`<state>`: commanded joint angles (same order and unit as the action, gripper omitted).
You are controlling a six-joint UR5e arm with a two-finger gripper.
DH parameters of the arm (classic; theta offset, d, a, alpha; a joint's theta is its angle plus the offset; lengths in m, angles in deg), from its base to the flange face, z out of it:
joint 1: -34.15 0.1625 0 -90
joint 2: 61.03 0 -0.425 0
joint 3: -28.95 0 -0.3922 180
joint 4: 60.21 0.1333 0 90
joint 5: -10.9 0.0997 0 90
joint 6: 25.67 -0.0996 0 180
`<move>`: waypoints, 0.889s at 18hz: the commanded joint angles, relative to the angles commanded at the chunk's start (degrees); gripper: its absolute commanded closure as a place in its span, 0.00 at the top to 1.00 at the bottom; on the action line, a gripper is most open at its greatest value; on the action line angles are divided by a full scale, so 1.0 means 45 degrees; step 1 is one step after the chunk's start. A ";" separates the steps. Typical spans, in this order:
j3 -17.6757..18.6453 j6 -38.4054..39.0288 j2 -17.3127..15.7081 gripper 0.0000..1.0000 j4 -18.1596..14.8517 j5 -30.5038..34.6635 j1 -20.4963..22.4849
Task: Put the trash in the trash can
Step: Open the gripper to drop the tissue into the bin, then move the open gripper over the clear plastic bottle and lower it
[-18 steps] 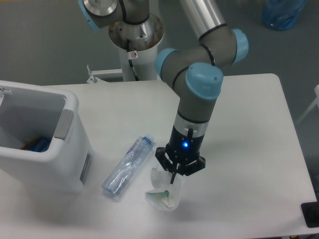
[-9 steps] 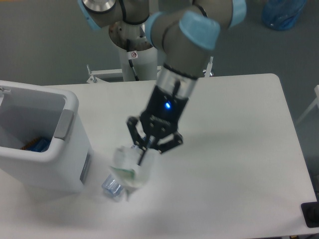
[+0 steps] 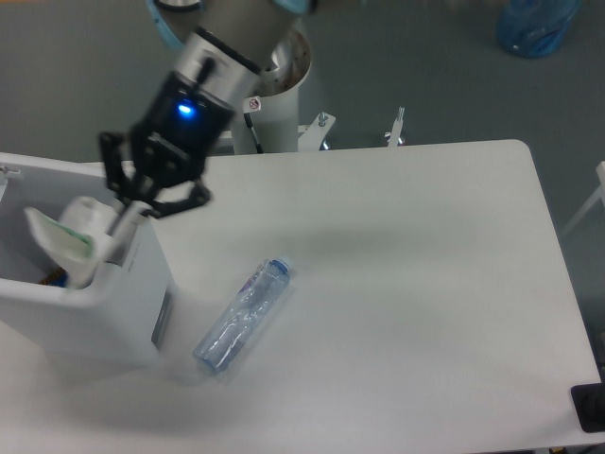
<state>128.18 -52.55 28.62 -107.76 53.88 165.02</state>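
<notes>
Camera view: hand (image 3: 128, 213) clamped on the white wrinkly packet (image 3: 74, 238), held in the air above the open top of the trash can (image 3: 123, 322), at its right rim. Blue light lit on the wrist just above the fingers. Right of the trash can, flat on the white tabletop (image 3: 425, 284), the clear water bottle (image 3: 242, 316), lying diagonally, cap end pointing up and away from the can.
</notes>
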 joint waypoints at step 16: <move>-0.0741 -0.2123 0.1579 1.00 0.0019 0.1149 0.1305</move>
<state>124.84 -62.10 35.72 -107.67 59.05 170.89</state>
